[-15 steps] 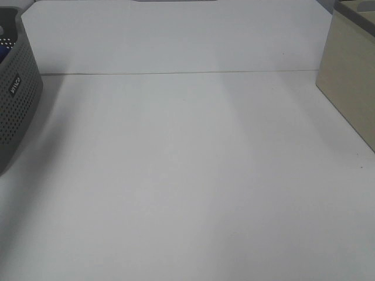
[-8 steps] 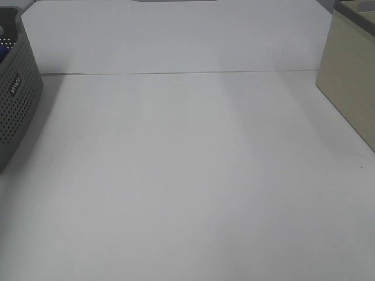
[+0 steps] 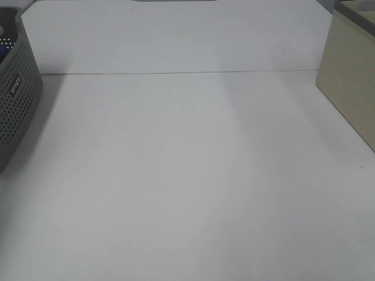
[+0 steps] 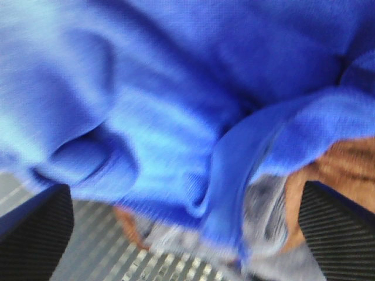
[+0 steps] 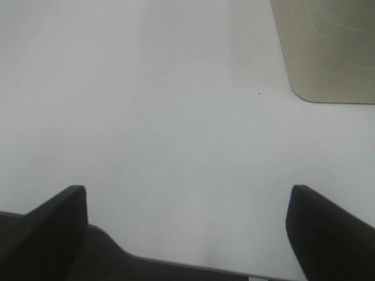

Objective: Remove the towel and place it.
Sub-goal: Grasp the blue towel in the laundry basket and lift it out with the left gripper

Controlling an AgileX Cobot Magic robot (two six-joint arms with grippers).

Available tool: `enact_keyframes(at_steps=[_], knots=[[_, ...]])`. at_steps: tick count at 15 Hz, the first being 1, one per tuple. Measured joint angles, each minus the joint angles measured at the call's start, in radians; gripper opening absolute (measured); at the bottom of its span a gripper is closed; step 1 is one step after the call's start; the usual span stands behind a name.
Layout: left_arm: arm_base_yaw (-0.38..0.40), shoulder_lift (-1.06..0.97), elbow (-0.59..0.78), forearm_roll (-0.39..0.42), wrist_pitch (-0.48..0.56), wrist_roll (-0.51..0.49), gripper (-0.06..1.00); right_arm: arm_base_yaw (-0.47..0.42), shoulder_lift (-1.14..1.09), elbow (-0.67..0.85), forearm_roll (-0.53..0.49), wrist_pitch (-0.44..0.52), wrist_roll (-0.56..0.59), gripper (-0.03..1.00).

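Observation:
The towel (image 4: 176, 99), a deep blue plush cloth in rumpled folds, fills most of the left wrist view, lying over orange (image 4: 345, 167) and grey (image 4: 263, 211) cloth inside a grey basket with a slotted floor (image 4: 164, 263). My left gripper (image 4: 187, 225) hangs close above the towel, its dark fingers (image 4: 35, 234) spread wide on either side, open and holding nothing. In the exterior high view only a sliver of blue (image 3: 3, 54) shows inside the grey basket (image 3: 17, 99) at the left edge. My right gripper (image 5: 187, 225) is open above the bare white table (image 5: 176, 117); neither arm shows in the exterior high view.
A beige box (image 3: 351, 82) stands at the right edge of the white table (image 3: 187, 175); its corner (image 5: 328, 52) also shows in the right wrist view. A seam line (image 3: 176, 73) crosses the table at the back.

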Motion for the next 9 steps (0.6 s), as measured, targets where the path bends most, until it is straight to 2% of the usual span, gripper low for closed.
enact_keyframes(at_steps=[3,5,7,9], knots=[[0.0,0.041,0.0,0.0,-0.01,0.003,0.97,0.0,0.0,0.0,0.0,0.0,0.0,0.89],[0.0,0.054,0.0,0.0,-0.011,0.009,0.88,0.0,0.0,0.0,0.0,0.0,0.0,0.89],[0.0,0.054,0.0,0.0,-0.012,0.014,0.69,0.0,0.0,0.0,0.0,0.0,0.0,0.89],[0.0,0.054,0.0,0.0,-0.012,0.014,0.39,0.0,0.0,0.0,0.0,0.0,0.0,0.89]])
